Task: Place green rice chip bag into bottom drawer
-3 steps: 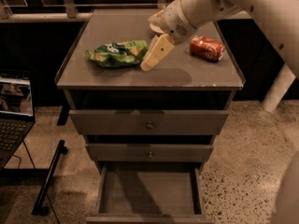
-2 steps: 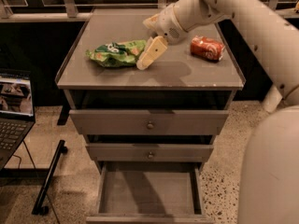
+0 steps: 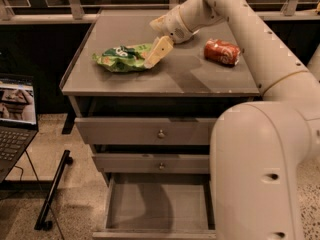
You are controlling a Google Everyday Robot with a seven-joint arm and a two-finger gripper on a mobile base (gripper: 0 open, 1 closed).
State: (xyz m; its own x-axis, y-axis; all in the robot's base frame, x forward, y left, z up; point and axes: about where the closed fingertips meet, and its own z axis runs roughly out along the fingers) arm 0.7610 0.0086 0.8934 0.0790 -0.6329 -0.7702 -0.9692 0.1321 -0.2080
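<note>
The green rice chip bag (image 3: pixel 121 57) lies crinkled on the left half of the grey cabinet top (image 3: pixel 190 76). My gripper (image 3: pixel 151 61) points down and to the left, with its tip at the bag's right end, touching or just above it. The bottom drawer (image 3: pixel 150 209) is pulled out at the foot of the cabinet; its flat grey floor is bare. My arm's elbow covers the drawer's right side.
A crushed red soda can (image 3: pixel 221 52) lies on the cabinet top to the right of the gripper. Two shut drawers with round knobs (image 3: pixel 161 133) sit above the open one. An open laptop (image 3: pixel 15 119) stands at the left, with a black stand (image 3: pixel 52 191) on the floor.
My gripper has moved left and down to the bag's right end. My arm has swung across the right foreground. The bag and the can have not moved.
</note>
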